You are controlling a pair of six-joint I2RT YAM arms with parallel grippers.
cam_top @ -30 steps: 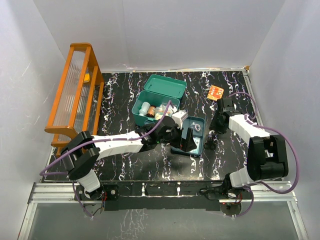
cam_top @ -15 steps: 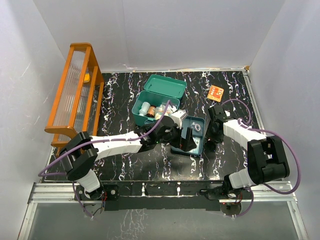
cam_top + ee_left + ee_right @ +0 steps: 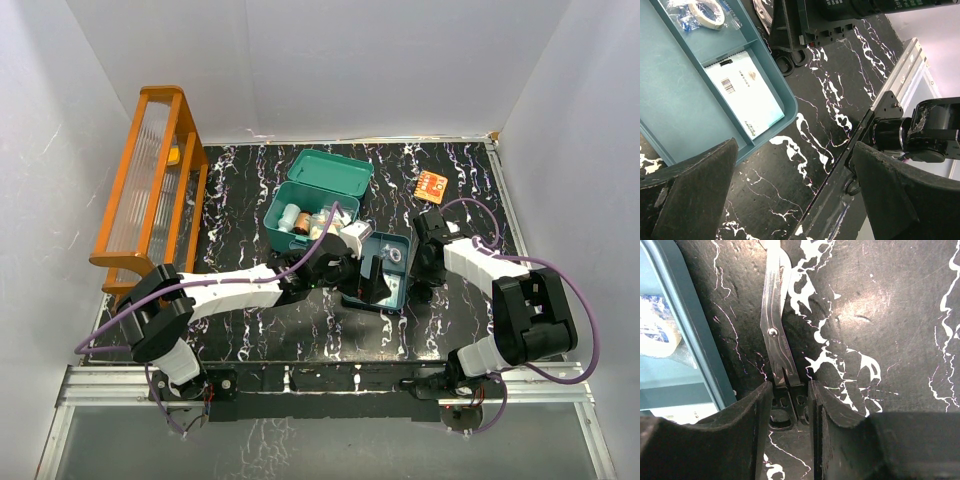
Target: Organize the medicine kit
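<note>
Evidently the right arm has come down a little over the black, white-veined marble counter [image 3: 300,335], just beside the kit, so a loose tool looks about to be put away. The teal-green plastic medicine kit box [image 3: 272,215] sits upper centre, its lid thrown open toward the top and its long axis running left to right with a slight tilt. Its teal three-compartment tray [image 3: 402,262] lies just to the lower right, long axis roughly top to bottom. The left hand [image 3: 795,145] hangs released and empty over the tray's corner. The right hand [image 3: 790,390] is partly open around the handle rings of steel scissors [image 3: 775,335]. These lie flat alongside the tray, blades pointing to the top of the wrist frame.
</note>
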